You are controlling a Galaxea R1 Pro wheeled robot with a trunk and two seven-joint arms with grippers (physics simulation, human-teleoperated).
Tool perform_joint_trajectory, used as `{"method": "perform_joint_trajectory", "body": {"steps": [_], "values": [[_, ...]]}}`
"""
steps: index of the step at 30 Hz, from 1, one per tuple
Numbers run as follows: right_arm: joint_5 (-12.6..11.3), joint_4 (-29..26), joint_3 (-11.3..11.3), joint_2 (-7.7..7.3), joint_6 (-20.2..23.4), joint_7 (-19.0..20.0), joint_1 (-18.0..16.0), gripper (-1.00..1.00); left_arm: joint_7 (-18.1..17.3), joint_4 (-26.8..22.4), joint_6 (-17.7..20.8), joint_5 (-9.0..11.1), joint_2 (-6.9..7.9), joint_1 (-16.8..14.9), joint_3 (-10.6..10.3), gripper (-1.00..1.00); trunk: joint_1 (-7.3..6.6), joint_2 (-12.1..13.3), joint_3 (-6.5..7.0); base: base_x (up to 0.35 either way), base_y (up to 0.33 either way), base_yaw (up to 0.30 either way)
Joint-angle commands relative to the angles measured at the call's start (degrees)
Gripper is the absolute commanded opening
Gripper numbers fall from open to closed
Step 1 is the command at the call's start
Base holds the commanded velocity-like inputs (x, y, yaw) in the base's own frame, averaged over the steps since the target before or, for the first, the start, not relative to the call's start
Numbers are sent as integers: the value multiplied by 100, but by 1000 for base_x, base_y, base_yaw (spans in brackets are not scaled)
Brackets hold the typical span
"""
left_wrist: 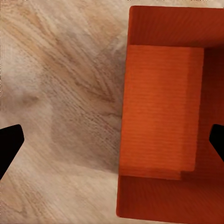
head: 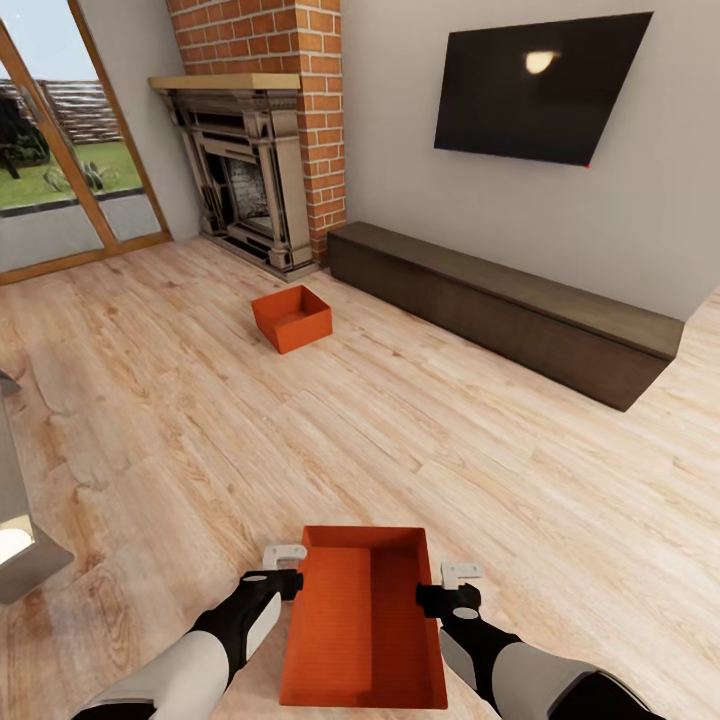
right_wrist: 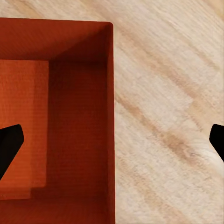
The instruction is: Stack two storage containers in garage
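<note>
Near container (head: 365, 620) between left gripper (head: 283, 570) and right gripper (head: 448, 588), far container (head: 291, 318) before fireplace (head: 245, 185)

Open plank floor (head: 420, 420) lies between the near container (head: 362, 630) — flanked closely by the left gripper (head: 283, 560) and right gripper (head: 452, 582) — and the far container (head: 291, 318), with the dark low cabinet (head: 500, 310) and fireplace (head: 245, 170) bounding the far side.

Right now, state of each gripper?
Left gripper: open, fingers astride the near container's left wall.
Right gripper: open, astride its right wall.
</note>
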Motion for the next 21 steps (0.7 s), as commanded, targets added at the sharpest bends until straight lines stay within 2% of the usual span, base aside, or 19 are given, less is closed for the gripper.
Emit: {"method": "perform_joint_trajectory", "body": {"steps": [1, 5, 21], "values": [[-55, 4, 49, 2, -17, -15, -3, 100, 13, -13, 31, -27, -5, 0, 31, 100, 0, -2, -4, 0, 0, 0], [-55, 4, 49, 2, -19, -15, -3, 100, 32, -14, 30, -29, -11, 0, 27, 100, 0, -2, -4, 0, 0, 0], [-61, 4, 49, 2, -14, 130, -3, 100, -29, 18, 61, -36, -1, 0, 14, 100, 351, -644, -291, 0, 0, 0]]}}
